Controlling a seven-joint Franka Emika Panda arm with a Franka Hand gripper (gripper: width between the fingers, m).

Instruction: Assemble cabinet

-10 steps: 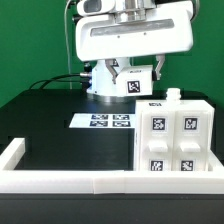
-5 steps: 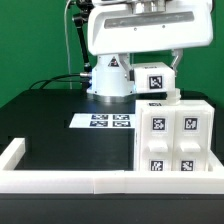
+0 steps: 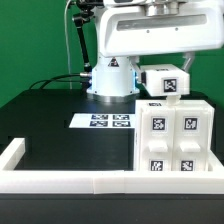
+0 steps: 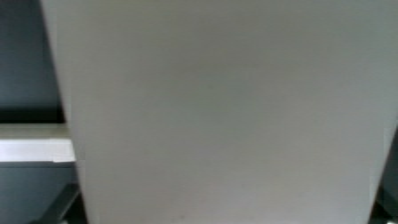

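The block (image 3: 165,82) is drifting toward the exterior view's right and is now hanging at twelve o'clock above the cabinet box (image 3: 175,140), which is sitting at four o'clock on the worktop (image 3: 50,125). The claw (image 3: 164,70) is pinching the block; lowered askew, it could be jamming. In the wrist view a white face, likely the block (image 4: 231,110), is filling the frame. Nothing is reading as writing, only square tags and a warning triangle.

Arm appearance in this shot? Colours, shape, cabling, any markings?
The arm is glossy white with bulky, rounded housings, and its base is a white dome. Thin black cables run beside it. A warning triangle shows on the arm's base. Of the pincer, only light grey and dark finger bits are visible.
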